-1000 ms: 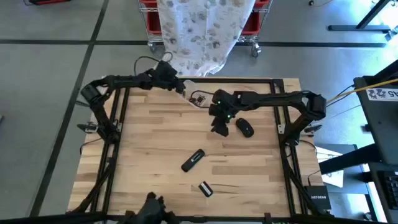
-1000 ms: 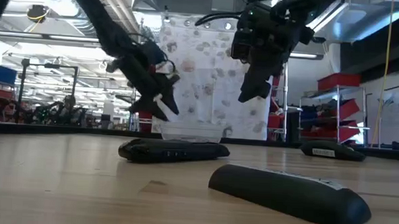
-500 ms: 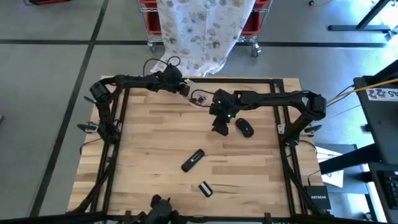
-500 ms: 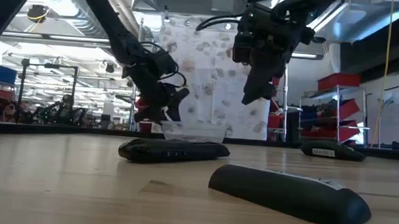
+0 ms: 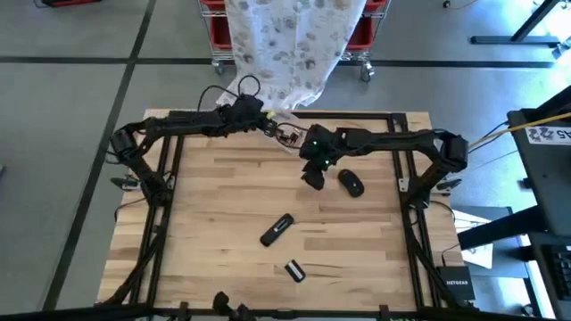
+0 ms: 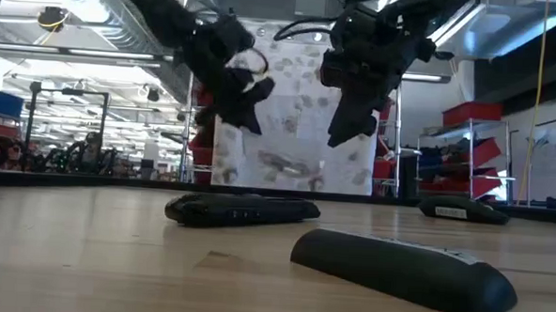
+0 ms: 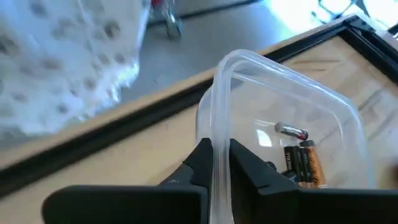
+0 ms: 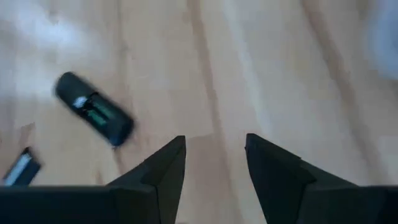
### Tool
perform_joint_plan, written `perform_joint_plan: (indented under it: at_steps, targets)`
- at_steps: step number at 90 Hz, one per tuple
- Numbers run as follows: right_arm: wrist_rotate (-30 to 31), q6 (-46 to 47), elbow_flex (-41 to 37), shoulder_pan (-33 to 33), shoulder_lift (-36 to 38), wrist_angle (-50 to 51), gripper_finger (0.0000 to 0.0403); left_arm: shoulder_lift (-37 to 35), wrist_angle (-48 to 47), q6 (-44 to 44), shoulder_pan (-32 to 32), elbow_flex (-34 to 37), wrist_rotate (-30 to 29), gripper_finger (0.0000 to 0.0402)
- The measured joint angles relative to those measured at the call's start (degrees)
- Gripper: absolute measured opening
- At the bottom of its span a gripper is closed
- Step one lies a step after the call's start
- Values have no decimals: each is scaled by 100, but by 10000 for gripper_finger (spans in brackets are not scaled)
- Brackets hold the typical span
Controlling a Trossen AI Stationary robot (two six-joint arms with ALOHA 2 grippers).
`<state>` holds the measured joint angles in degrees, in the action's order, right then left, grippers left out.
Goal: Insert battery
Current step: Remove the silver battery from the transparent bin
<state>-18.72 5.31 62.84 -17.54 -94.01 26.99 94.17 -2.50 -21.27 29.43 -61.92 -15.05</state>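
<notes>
wooden table (image 5: 214, 196) — remote (image 5: 277, 229), cover (image 5: 294, 271), mouse (image 5: 352, 185)

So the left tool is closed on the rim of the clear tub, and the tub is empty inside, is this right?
Not quite. The left tool is closed on the rim of the clear tub, but the tub is not empty: the left wrist view shows batteries lying inside it.
</notes>
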Motion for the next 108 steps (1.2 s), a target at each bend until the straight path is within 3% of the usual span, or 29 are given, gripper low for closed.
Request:
perform_joint_plan:
  at_steps: [19, 29, 50, 74, 84, 97, 108]
  targets:
    - [521, -386, -1, -178, 257, 15, 154, -46, -14, 715, -1172, 3, -2019, 4]
    - [478, -827, -1, -245, 299, 19, 154, -46, 23, 942, -1616, 3, -2524, 4]
    - [-38, -1340, -439, -232, 303, -779, 154, -46, 18, 950, -1918, 3, -2926, 3]
    - [-94, -1328, -1143, -158, 273, -2736, 154, -46, 10, 861, -1939, 3, -2894, 3]
    - [-2, -1321, -1164, -138, 96, -3040, 157, -46, 12, 805, -1939, 3, -2862, 3]
    - [-11, -1175, -1146, -140, -229, -3223, 191, -46, 4, 766, -1939, 3, -2710, 3]
    - [350, -1155, -1142, -118, -461, -3274, 237, -44, -14, 770, -1939, 3, -2650, 2]
